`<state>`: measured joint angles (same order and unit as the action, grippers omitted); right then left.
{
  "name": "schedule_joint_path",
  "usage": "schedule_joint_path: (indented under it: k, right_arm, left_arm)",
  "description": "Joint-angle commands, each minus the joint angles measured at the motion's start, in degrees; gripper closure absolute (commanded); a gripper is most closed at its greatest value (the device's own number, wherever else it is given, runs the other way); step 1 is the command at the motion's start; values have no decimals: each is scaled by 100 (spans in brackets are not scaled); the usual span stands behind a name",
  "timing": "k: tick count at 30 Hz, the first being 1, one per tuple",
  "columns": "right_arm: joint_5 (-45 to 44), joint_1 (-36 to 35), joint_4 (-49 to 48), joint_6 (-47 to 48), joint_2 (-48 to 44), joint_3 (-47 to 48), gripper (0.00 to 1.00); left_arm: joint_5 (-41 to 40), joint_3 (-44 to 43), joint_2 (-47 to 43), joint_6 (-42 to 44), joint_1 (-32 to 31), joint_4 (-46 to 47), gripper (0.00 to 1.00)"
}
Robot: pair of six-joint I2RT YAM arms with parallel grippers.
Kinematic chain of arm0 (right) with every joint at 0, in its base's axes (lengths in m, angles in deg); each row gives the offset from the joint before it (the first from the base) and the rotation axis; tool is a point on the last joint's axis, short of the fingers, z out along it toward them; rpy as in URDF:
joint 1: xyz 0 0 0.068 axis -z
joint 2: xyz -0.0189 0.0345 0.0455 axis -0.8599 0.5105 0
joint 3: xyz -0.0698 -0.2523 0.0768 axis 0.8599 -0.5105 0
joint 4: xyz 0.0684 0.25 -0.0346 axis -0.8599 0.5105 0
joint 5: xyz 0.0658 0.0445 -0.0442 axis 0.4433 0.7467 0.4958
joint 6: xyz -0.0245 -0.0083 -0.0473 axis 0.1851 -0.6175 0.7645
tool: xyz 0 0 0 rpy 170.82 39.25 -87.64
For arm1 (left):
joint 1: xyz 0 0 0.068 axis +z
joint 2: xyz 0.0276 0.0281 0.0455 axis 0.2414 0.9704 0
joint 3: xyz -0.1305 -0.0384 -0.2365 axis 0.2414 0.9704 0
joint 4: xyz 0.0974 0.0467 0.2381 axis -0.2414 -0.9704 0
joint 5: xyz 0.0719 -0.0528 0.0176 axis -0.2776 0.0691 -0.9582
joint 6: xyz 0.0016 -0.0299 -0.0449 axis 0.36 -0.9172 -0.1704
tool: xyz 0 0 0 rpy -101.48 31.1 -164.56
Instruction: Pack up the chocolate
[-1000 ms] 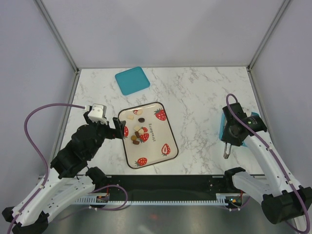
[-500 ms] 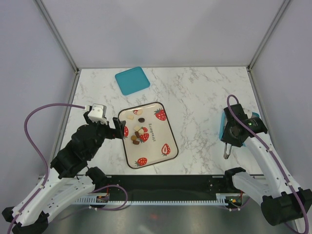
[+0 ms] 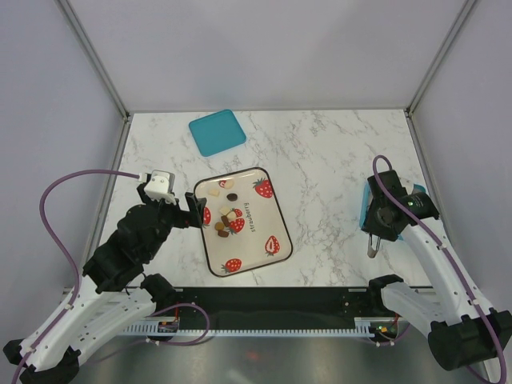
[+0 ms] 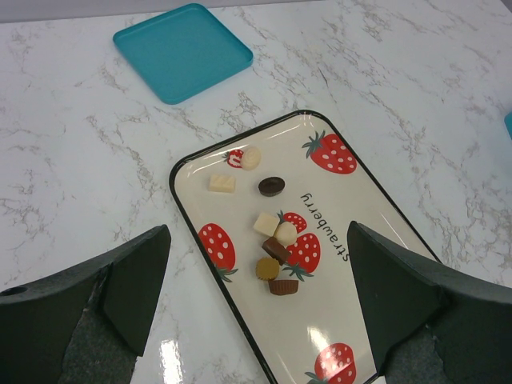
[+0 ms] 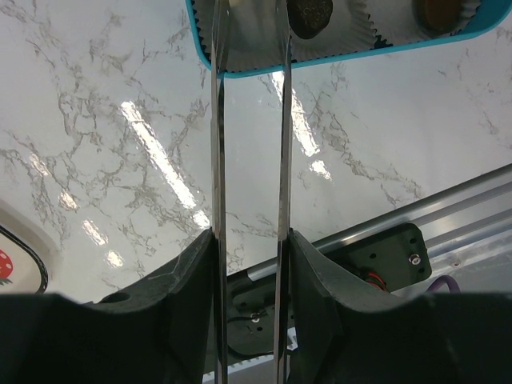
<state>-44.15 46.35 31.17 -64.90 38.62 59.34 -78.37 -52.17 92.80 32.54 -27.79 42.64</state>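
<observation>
Marble table (image 5: 120,120); perhaps boxed chocolate (image 5: 310,16)

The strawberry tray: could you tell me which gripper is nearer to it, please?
Left. The left gripper sits at the strawberry tray's left edge; the right gripper is well off to its right.

My overhead view looks down across the whole desk (image 3: 320,160); my left wrist view shares its strawberry tray (image 4: 200,264).

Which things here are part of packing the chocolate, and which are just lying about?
Job:
- chocolates
- tray they lie on
- box with paper cups
- tweezers

Idle for now:
- lid, alone at the far side, probably for closing the box later
</observation>
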Motion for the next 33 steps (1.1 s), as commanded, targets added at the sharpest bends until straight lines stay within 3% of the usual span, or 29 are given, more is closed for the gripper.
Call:
schedule_joint_path:
  k: [1, 7, 14, 21, 25, 33]
  right_arm:
    - [-42, 21, -151, -7, -121, 50, 53]
    - [-236, 29, -72, 133, -86, 304, 53]
    - [-280, 21, 218, 485, 204, 1349, 53]
    - [519, -102, -361, 907, 608, 1895, 55]
    - [669, -698, -862, 907, 854, 1878, 55]
    - [450, -2913, -2329, 635, 1610, 1536, 54]
  left_arm:
    - [-100, -34, -10, 6, -17, 222, 0]
    - [-118, -25, -10, 14, -25, 222, 0]
    - [-188, -25, -10, 23, -25, 222, 0]
    - [-188, -25, 25, 49, -25, 222, 0]
    - [-284, -8, -1, 49, -17, 213, 0]
    - [-434, -43, -80, -29, -17, 108, 0]
